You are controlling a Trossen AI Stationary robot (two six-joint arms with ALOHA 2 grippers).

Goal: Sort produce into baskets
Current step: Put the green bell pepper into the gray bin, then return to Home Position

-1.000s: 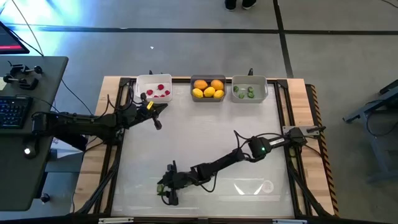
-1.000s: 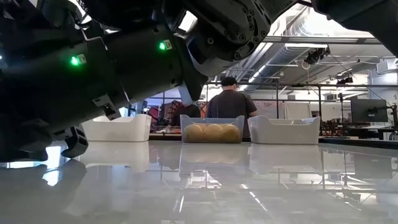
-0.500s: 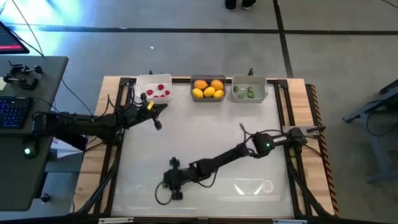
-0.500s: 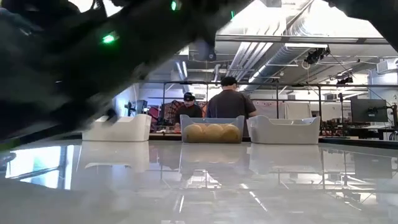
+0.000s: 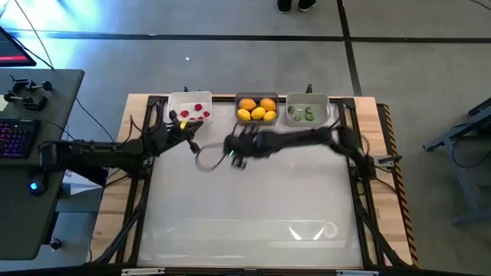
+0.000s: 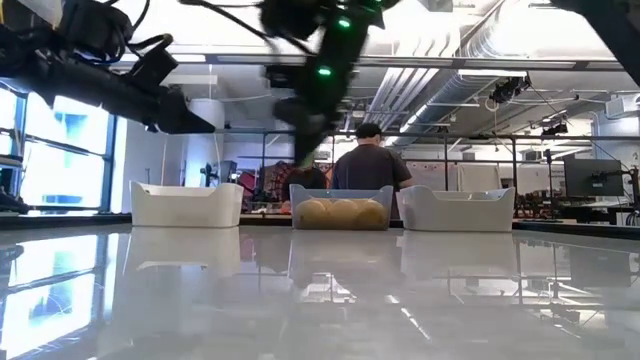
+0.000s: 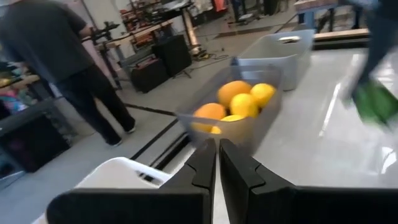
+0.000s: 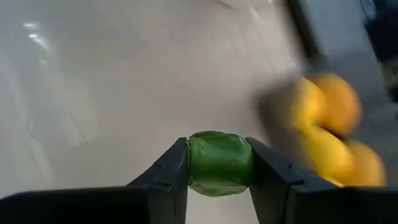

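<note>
**Green piece in transit toward the far bins**

Green and soft-looking, a small produce piece [image 8: 219, 163] is sitting clamped between the two fingers of the right end effector [image 8: 219, 167], as the right wrist view is showing plainly. From above, that end effector [image 5: 236, 148] is hanging over the bench [image 5: 253, 215] just in front of the middle bin [image 5: 257, 110], which is holding the yellow and orange fruits [image 5: 256, 109]. The light grey bin [image 5: 308, 112] beside it, toward the right arm's side, is holding the other green bits [image 5: 304, 113], while the white bin [image 5: 189, 110] is carrying the red bits [image 5: 199, 113].

The left end effector [image 5: 189, 138] is waiting near the white bin with its fingers [image 7: 205, 163] pressed together on nothing.

Judging by this, the carry step is under way: the green piece is being held but not yet delivered. The next move is probably calling for a sideways shift past the fruit bin until the piece is hanging above the light grey bin, then a release. Letting go too soon is risking a drop among the oranges.
</note>
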